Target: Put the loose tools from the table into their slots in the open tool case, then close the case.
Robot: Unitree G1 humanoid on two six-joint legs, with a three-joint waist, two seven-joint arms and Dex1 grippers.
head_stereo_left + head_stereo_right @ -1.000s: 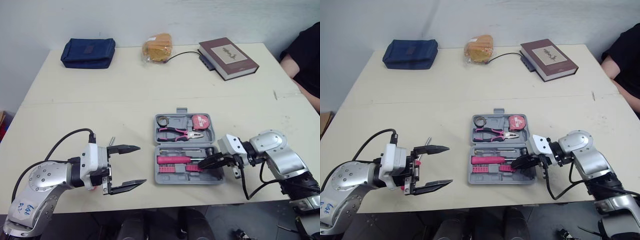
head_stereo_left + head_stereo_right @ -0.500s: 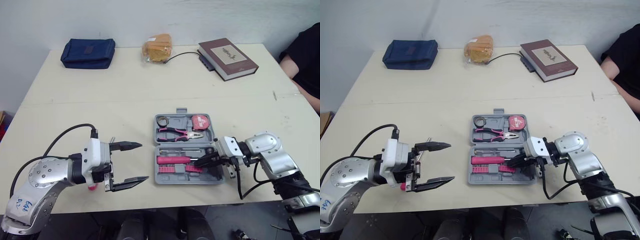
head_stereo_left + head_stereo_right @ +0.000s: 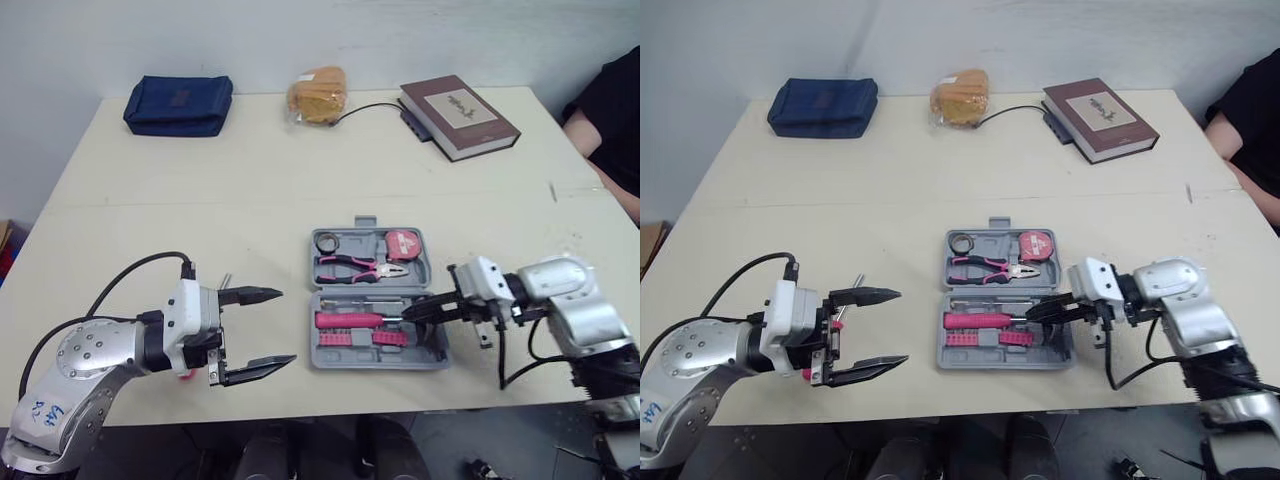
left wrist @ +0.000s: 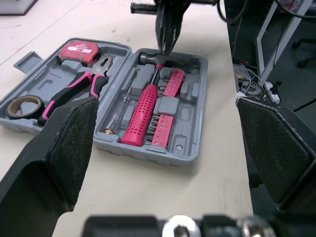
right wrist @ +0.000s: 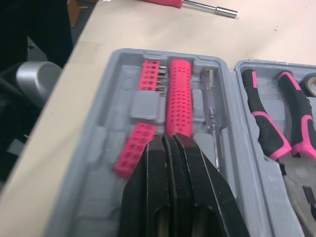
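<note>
Fingers (image 5: 148,197) of the right gripper (image 3: 408,313) are pressed tight together, with nothing between them. Its tip points down into the open grey plastic tool case (image 3: 375,362) on the pale counter (image 3: 250,180). Right under the tip lies a fat pink handle with little holes (image 3: 348,320), sitting in its slot. I cannot tell if the tip touches it. Two pink strips of screwdriver bits (image 3: 385,338) sit on one side of the tip, and a thin see-through tester screwdriver (image 5: 210,118) sits on the other side.

Past the handle, in the other half of the case, are pink and black pliers (image 3: 360,266), a red tape measure (image 3: 402,243) and a small roll of tape (image 3: 326,241).

The left gripper (image 3: 285,325) hangs over the counter with its two fingers spread wide and holding nothing. The case is in front of its fingertips, a little way off. A loose pink screwdriver with a metal shaft (image 5: 207,6) lies on the counter beside this gripper, outside the case.
</note>
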